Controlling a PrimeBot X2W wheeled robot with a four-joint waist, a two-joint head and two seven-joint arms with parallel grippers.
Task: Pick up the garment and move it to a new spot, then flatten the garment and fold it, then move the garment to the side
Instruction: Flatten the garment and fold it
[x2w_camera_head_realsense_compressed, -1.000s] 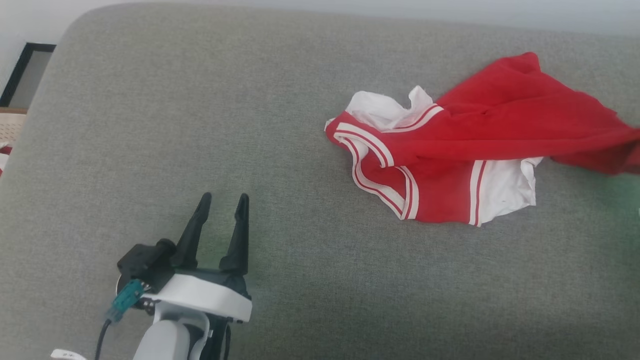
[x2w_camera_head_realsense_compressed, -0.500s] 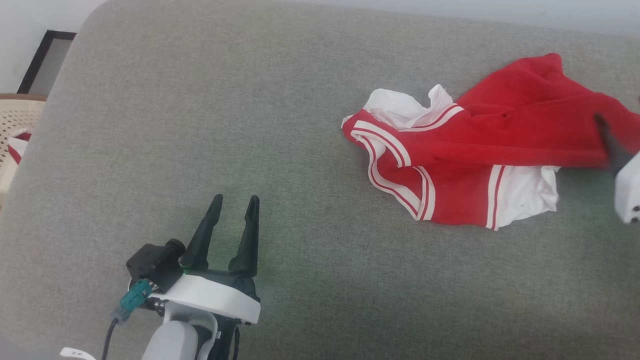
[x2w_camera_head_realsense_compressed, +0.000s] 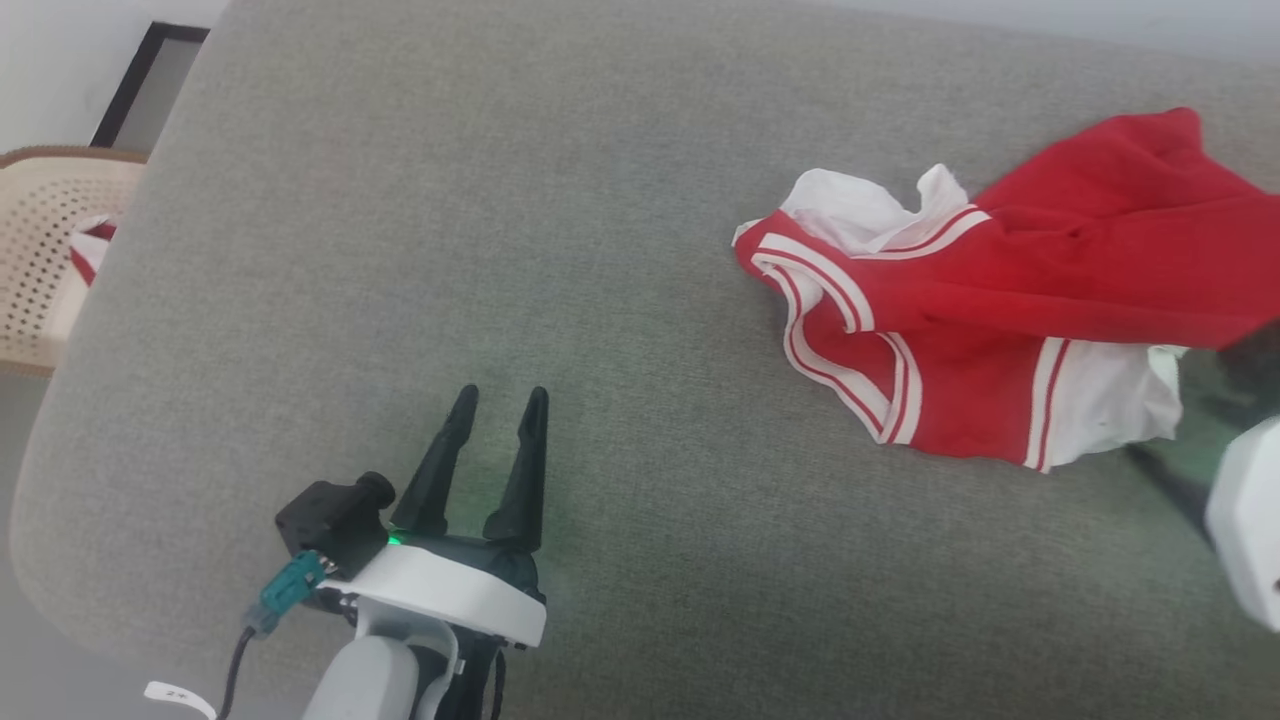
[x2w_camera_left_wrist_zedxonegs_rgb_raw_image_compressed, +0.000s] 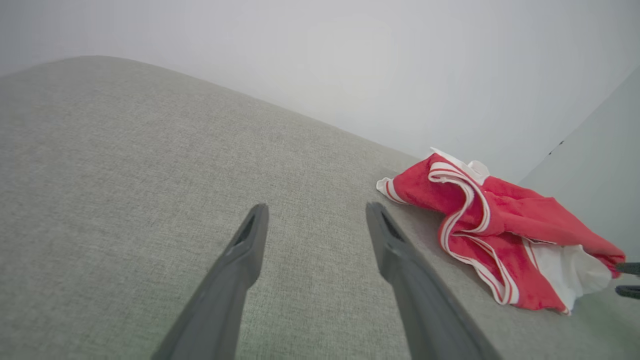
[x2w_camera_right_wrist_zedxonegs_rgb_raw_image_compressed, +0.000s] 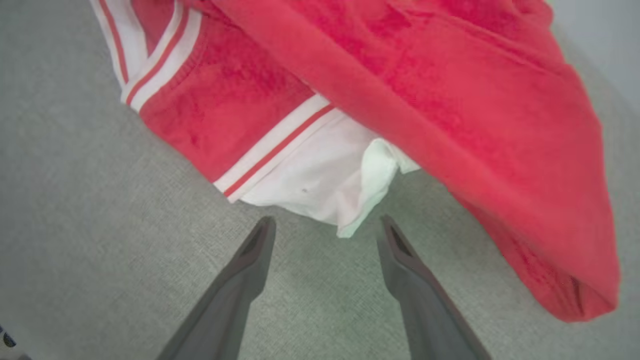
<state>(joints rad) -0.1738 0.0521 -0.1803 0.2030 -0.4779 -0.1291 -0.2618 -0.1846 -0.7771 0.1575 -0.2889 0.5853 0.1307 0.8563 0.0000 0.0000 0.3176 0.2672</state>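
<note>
The garment (x2w_camera_head_realsense_compressed: 1050, 290), bright red with white panels and red-and-white striped trim, lies crumpled on the right of the grey cushion (x2w_camera_head_realsense_compressed: 500, 200). My right gripper (x2w_camera_head_realsense_compressed: 1180, 400) is blurred at the right edge, just off the garment's near white corner. In the right wrist view the right gripper (x2w_camera_right_wrist_zedxonegs_rgb_raw_image_compressed: 326, 222) is open and empty, its tips a little short of the garment's (x2w_camera_right_wrist_zedxonegs_rgb_raw_image_compressed: 425, 90) white corner. My left gripper (x2w_camera_head_realsense_compressed: 500, 395) is open and empty over bare cushion at the lower left, far from the garment. The left wrist view shows the left gripper (x2w_camera_left_wrist_zedxonegs_rgb_raw_image_compressed: 316, 210) with the garment (x2w_camera_left_wrist_zedxonegs_rgb_raw_image_compressed: 500, 225) to its right.
A beige perforated basket (x2w_camera_head_realsense_compressed: 40, 260) with a red-and-white cloth (x2w_camera_head_realsense_compressed: 92, 245) in it stands past the cushion's left edge. A dark frame (x2w_camera_head_realsense_compressed: 150, 85) leans at the back left. A pale wall (x2w_camera_left_wrist_zedxonegs_rgb_raw_image_compressed: 350, 60) runs behind the cushion.
The camera has swung left, shifting the picture right. My right gripper came into view, opened off the garment's red edge and drew back to its near white corner. The left gripper holds still.
</note>
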